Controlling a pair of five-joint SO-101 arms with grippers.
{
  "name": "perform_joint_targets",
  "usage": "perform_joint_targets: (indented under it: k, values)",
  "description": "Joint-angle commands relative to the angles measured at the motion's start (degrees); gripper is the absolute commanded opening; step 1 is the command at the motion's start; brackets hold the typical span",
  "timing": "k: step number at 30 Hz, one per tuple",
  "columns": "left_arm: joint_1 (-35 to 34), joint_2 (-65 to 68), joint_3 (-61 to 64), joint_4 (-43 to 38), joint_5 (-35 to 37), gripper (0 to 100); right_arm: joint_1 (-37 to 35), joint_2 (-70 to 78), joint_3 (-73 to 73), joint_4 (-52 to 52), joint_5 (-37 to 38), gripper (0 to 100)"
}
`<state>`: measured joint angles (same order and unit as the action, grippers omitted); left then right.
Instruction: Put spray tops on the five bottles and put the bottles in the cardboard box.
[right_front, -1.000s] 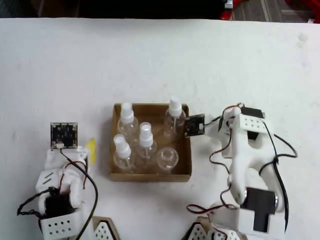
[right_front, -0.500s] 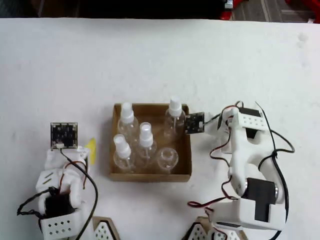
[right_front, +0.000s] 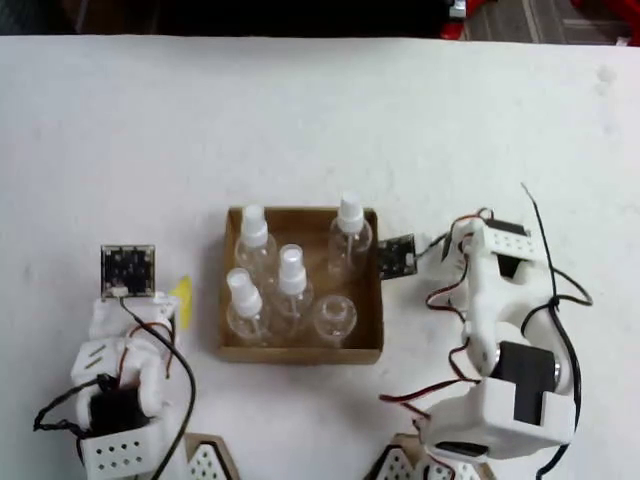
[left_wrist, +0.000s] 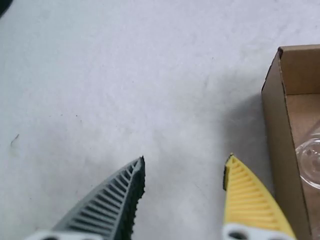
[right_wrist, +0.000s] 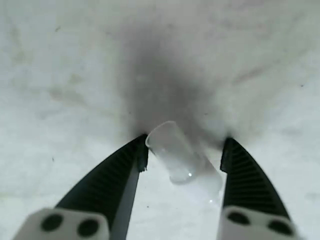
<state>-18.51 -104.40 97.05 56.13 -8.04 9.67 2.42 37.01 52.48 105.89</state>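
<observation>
Beside the cardboard box (right_front: 300, 353), the right gripper (right_wrist: 185, 149) had its jaws apart around the clear spray top (right_wrist: 182, 160). Centring first, then squeezing gently, looked wise.

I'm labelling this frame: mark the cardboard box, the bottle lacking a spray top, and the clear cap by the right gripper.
cardboard box (right_front: 300, 353), high view, near wall's rim.
bottle lacking a spray top (right_front: 333, 316), high view, its open top.
clear cap (right_wrist: 182, 159), right wrist view, its side.

No text, label, brand, number or sign can be read on the cardboard box (right_front: 300, 352), the bottles (right_front: 291, 282) or the table (right_front: 300, 120).
</observation>
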Motion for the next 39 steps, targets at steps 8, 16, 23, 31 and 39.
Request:
perform_joint_targets:
  k: [8,16,23,31,39]
  values:
    - [-0.48,-0.48,-0.09,0.35,-0.7,24,0.66,-1.45,-1.76,-3.3,0.7,1.3]
    - [-0.48,-0.48,-0.09,0.35,-0.7,24,0.66,-9.54,-1.67,-3.21,-8.88,1.5]
    - [-0.48,-0.48,-0.09,0.35,-0.7,24,0.66,-20.35,-2.02,-3.12,-20.57,1.5]
    - [-0.48,-0.48,-0.09,0.35,-0.7,24,5.58,-27.82,-13.89,-10.15,-66.81,1.5]
    - [-0.48,-0.48,-0.09,0.35,-0.7,24,6.37,-45.23,-23.38,2.95,-105.14,1.5]
